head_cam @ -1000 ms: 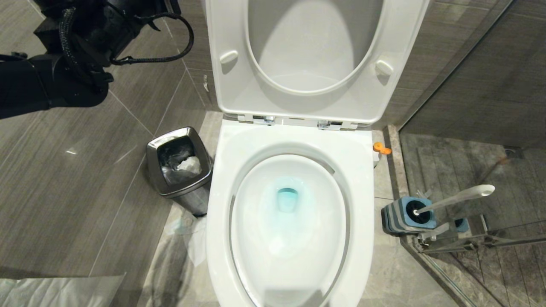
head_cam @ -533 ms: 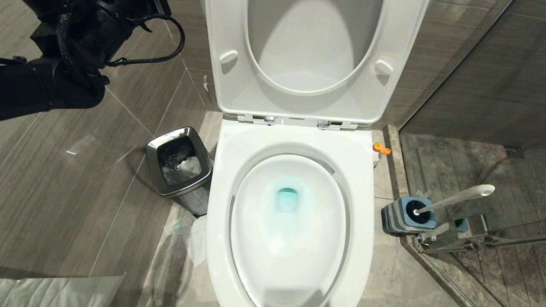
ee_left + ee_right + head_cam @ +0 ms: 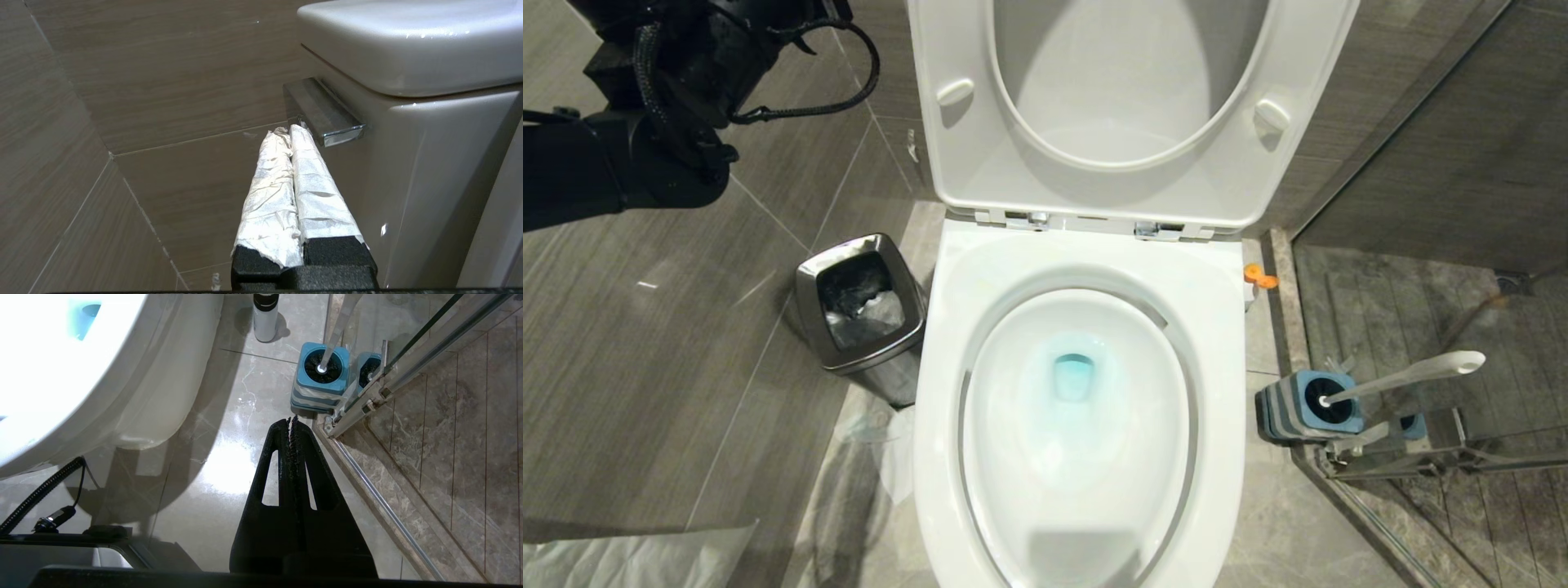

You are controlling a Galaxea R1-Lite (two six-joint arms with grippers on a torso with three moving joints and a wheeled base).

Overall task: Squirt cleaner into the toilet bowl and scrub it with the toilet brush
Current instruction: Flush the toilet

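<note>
Evidently the squirting was done: teal-blue cleaner lay pooled at the centre of the toilet bowl (image 3: pixel 1086 269), seat and lid raised. The toilet brush (image 3: pixel 1401 375) sat in its blue-and-grey holder (image 3: pixel 1311 406) on the floor at 3 o'clock of the bowl, against the glass shower partition (image 3: pixel 1445 237), and the cleaner bottle (image 3: pixel 265 316) stood on the floor at about 2 o'clock, its orange cap just clear of the rim. The left gripper (image 3: pixel 286 132), its 2 paper-wrapped fingers pressed together and holding nothing, had its tips right beside the chrome flush lever (image 3: pixel 327 118) on the tank (image 3: pixel 429 134), up at 11 o'clock; whether they touched it I could not tell. I judged a flush to be in hand, with scrubbing untouched. The right gripper (image 3: pixel 292 420), jaws together and empty, held still well back from the holder, pointing toward it. Next, I thought, it would need to open and take the slanted handle
</note>
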